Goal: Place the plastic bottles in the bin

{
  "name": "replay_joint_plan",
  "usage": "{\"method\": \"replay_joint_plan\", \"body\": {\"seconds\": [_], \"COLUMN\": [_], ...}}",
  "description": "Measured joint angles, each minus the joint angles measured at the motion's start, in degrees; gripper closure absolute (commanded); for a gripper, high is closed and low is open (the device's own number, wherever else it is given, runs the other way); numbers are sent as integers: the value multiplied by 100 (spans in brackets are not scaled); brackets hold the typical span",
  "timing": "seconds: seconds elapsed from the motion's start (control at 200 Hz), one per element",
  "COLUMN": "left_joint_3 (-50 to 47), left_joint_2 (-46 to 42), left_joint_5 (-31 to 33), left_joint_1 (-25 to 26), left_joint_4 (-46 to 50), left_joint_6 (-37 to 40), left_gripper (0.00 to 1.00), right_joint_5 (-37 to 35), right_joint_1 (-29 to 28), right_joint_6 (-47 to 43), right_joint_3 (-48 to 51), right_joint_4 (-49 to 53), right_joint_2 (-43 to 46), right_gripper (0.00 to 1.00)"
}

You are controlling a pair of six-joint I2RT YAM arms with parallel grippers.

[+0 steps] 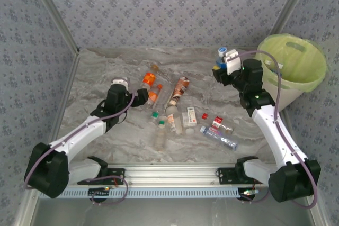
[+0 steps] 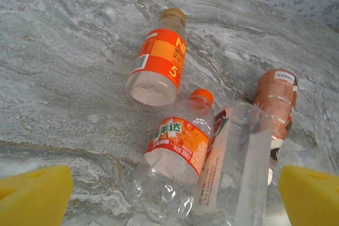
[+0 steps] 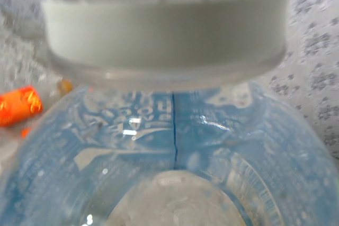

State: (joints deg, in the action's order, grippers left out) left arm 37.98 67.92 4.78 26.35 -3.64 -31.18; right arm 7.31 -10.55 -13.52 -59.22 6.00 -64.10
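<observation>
Step in hand: carrying one bottle to the bin, judged from the lifted load beside the rim.
Right end effector (image 1: pixel 223 67): raised above the table, clenched on a clear blue-tinted plastic bottle with a pale cap (image 1: pixel 227 56); the grasp is judged from the top view, as its fingers are hidden behind the bottle in the wrist view.
Held bottle, place: in the air, just left of the bin, not yet over the opening.
Bin: large round off-white bin lined with a lime-green bag (image 1: pixel 290 92), at the far right corner of the grey marbled table (image 1: pixel 100 72).
Left end effector (image 1: pixel 142 97): released, yellow fingertips (image 2: pixel 33 194) spread wide, low over the left end of the bottle cluster, holding nothing.
Under the left end effector: orange-labelled bottle with a tan cap (image 2: pixel 159 59), orange-capped bottle with an orange label (image 2: pixel 177 146), clear bottle with a white label (image 2: pixel 238 162), brown-labelled bottle (image 2: pixel 275 99), the last three touching.
Next move, right: shift further right until over the bag's mouth, then release.
Next move, left: descend and close on one bottle; crowding could make for a double grab.
Count: one bin; one bottle held; roughly a dozen lying mid-table, exact number unclear where overlapping.
</observation>
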Motion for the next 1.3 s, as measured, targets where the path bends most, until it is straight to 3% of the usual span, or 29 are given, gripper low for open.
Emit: {"method": "replay_joint_plan", "body": {"seconds": [0.125,0.245,0.555,0.904,1.299], "left_joint_3": [402,835,1733,2900,3403], "left_joint_2": [470,909,1473,2675,3195], "left_joint_5": [24,-22,48,258,-44], "left_joint_1": [-125,-254,-310,-468,-734], "left_joint_4": [387,848,1576,2374,2706], "left_joint_6": [-330,-398,-50,400,780], "left_gripper": [0,1,1,0,1], "right_joint_5": [-588,-1187,-1871,-1388,-654], "right_joint_1": [136,610,2249,3001,3167], "right_joint_6": [675,1285,2581,3222,3517], "right_joint_3": [-911,-1648,-1749,-2400,-2949], "right_joint_4": [323,564,813,1576,2500], "right_joint_2": [-138,-133,-240,-1556,-2131], "right_gripper": [40,42,39,35,10]}}
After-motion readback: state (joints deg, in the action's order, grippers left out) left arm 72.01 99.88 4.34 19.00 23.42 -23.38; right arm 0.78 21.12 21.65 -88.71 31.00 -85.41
